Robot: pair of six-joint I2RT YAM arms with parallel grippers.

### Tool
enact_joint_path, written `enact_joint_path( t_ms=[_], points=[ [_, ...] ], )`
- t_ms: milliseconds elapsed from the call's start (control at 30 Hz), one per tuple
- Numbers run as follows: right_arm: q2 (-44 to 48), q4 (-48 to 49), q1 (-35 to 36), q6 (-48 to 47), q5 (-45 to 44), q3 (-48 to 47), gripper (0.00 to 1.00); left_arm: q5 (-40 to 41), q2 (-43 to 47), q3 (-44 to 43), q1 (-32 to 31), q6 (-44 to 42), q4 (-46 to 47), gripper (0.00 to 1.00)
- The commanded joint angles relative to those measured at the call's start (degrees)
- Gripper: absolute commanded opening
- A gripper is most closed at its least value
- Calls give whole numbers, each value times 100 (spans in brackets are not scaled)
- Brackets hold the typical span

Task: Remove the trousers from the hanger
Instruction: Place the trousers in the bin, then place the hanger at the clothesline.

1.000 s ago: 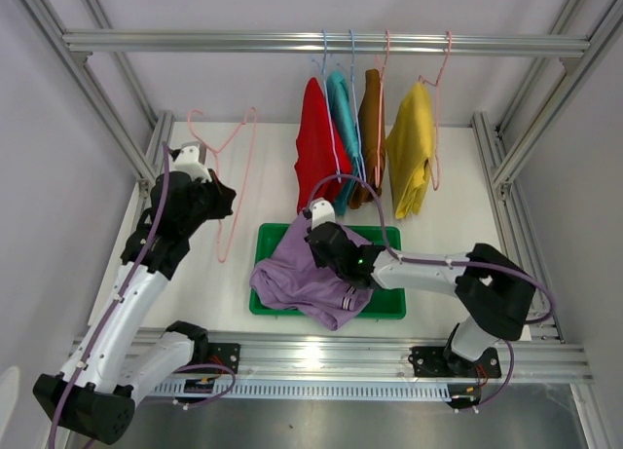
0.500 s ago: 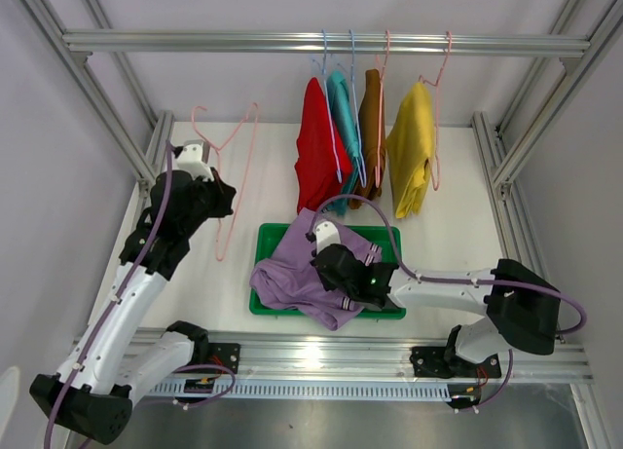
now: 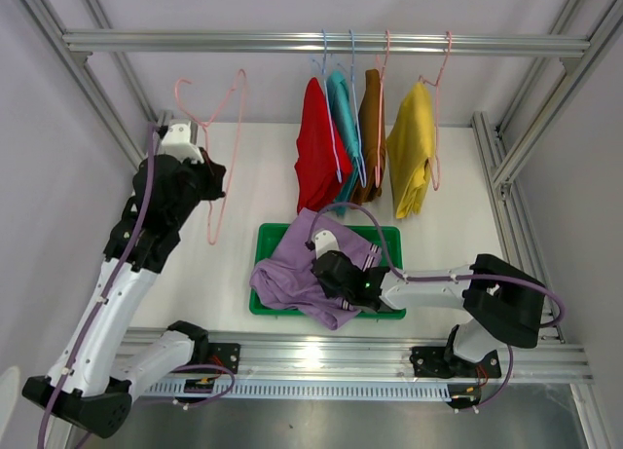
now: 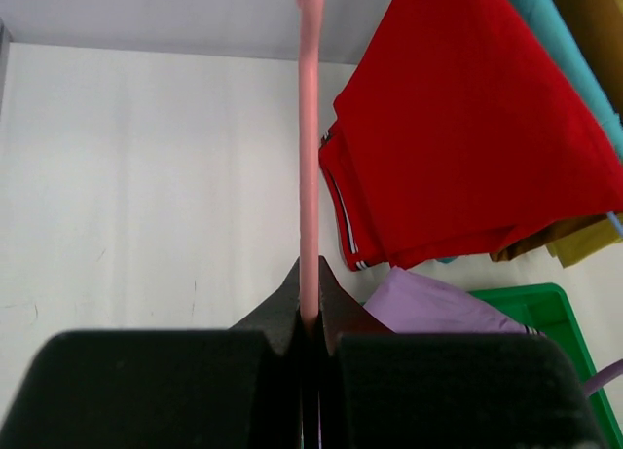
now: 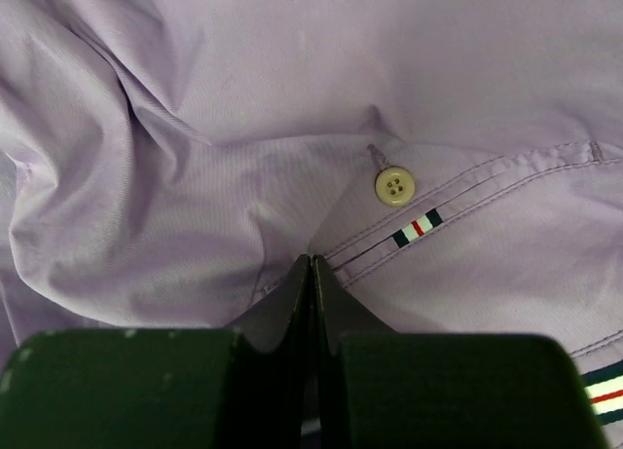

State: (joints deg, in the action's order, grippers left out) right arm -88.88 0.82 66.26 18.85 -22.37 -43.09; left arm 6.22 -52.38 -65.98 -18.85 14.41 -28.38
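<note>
Clamped shut on a pink hanger (image 4: 310,128), at 10 o'clock: left gripper (image 4: 310,318). Shut as well, tips down on the lilac pair (image 5: 243,128), no cloth visibly pinched: right gripper (image 5: 311,264). Lilac pair heaped in a green tray (image 3: 387,237) toward 6 o'clock. Hung from the rail (image 3: 243,42) at 12 to 1 o'clock: red pair (image 3: 313,147), teal pair (image 3: 341,108), brown pair (image 3: 371,108), yellow pair (image 3: 411,137).

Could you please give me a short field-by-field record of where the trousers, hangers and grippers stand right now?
left gripper: shut on the empty pink hanger, held below the rail
right gripper: shut, tips against the lilac trousers
lilac trousers: crumpled in the green tray, off any hanger
hanging on the rail: red trousers, teal trousers, brown trousers, yellow trousers
</note>
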Motion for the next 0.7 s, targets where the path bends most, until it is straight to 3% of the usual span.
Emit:
enact_joint_path(
  t_ms=[0, 33, 367, 667],
  points=[
    [125, 191, 10, 40, 40, -24, 8, 143, -246, -547, -48, -176, -18, 1],
    [178, 182, 1, 31, 22, -24, 13, 125, -394, -818, -48, -202, -62, 1],
    [933, -608, -8, -118, -13, -252, 21, 204, -1494, -2163, -48, -360, -387, 0],
    [1637, -1004, -183, -303, 312, -314, 37, 143, -2601, -3237, -48, -281, -660, 0]
  ],
)
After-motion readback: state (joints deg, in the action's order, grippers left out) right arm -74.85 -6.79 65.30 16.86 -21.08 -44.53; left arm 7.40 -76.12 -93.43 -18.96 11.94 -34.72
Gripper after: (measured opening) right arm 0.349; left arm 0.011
